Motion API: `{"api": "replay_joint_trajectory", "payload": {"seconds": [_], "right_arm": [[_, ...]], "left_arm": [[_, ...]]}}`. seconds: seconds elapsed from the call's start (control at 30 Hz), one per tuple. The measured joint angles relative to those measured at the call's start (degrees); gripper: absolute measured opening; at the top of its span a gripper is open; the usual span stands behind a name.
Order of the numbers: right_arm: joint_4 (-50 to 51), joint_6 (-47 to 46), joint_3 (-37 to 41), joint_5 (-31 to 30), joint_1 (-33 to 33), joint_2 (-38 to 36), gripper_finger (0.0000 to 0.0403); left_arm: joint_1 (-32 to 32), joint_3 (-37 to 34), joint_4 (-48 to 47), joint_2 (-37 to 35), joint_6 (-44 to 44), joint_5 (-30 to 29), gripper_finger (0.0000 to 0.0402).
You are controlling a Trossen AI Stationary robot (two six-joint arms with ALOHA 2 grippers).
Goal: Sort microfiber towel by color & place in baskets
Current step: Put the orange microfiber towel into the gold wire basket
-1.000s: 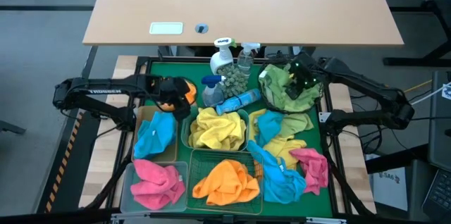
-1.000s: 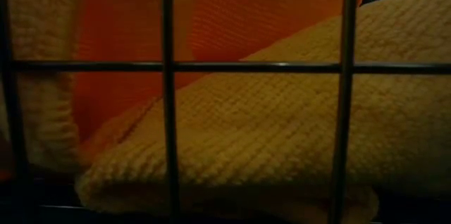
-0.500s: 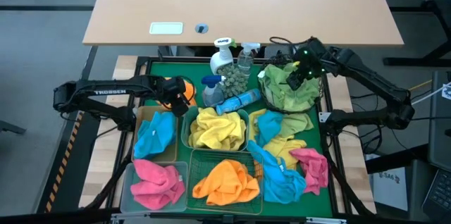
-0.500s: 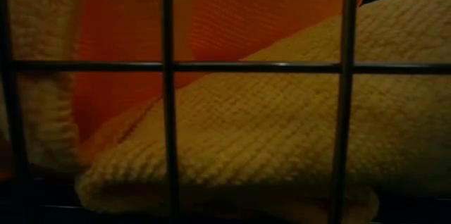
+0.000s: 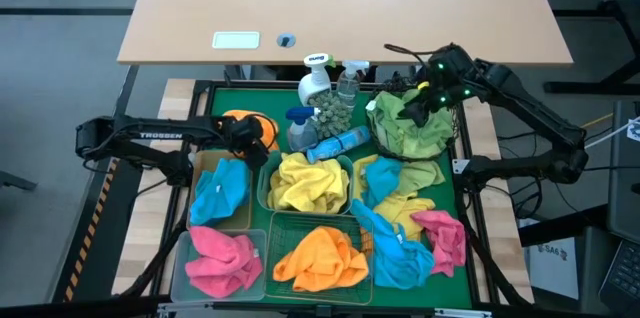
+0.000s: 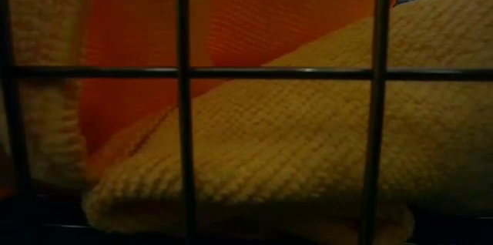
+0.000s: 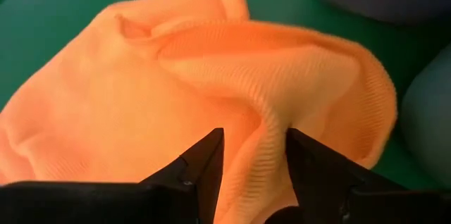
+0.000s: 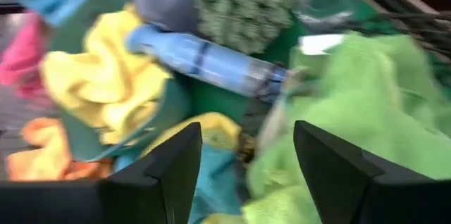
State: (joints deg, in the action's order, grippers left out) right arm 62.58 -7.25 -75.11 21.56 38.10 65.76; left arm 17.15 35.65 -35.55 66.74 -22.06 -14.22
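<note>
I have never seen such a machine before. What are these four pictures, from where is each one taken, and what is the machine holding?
This is a table robot with two dark arms, each ending in a two-finger pincer. The high picture looks straight down. The low picture sits at table height and sees only an orange towel behind basket wires. The other two come from cameras on the wrists.

On the green mat are baskets with towels sorted by color: pink, blue, yellow, orange and green. Spray bottles stand at the back, and some unsorted towels lie at the right.

The left pincer pinches a fold of a loose orange towel. The right pincer is open and empty above the green towels.
</note>
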Motion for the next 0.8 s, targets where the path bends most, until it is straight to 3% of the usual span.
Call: {"api": "replay_joint_trajectory", "payload": {"seconds": [0.13, 0.4, 0.6, 0.8], "right_arm": [[-1.8, 0.0, 0.0, 1.9, -2.7, 0.0, 0.0227], [-5.4, -2.0, 0.0, 0.2, -13.8, 0.0, 0.0227], [-5.9, -2.2, 0.2, -4.8, -23.6, 0.0, 0.0227], [-5.8, -4.5, 1.4, -10.4, -31.7, 0.0, 0.0227]], "left_arm": [[0.0, -0.7, 0.4, 0.0, 0.0, 0.0, 0.0123], [0.0, -0.7, 3.6, 0.0, 0.1, -0.1, 0.001], [0.0, 3.7, 2.8, -0.4, 3.1, -0.2, 0.0003], [-0.1, 14.9, -2.8, -0.5, 6.2, -2.0, 0.0002]]}}
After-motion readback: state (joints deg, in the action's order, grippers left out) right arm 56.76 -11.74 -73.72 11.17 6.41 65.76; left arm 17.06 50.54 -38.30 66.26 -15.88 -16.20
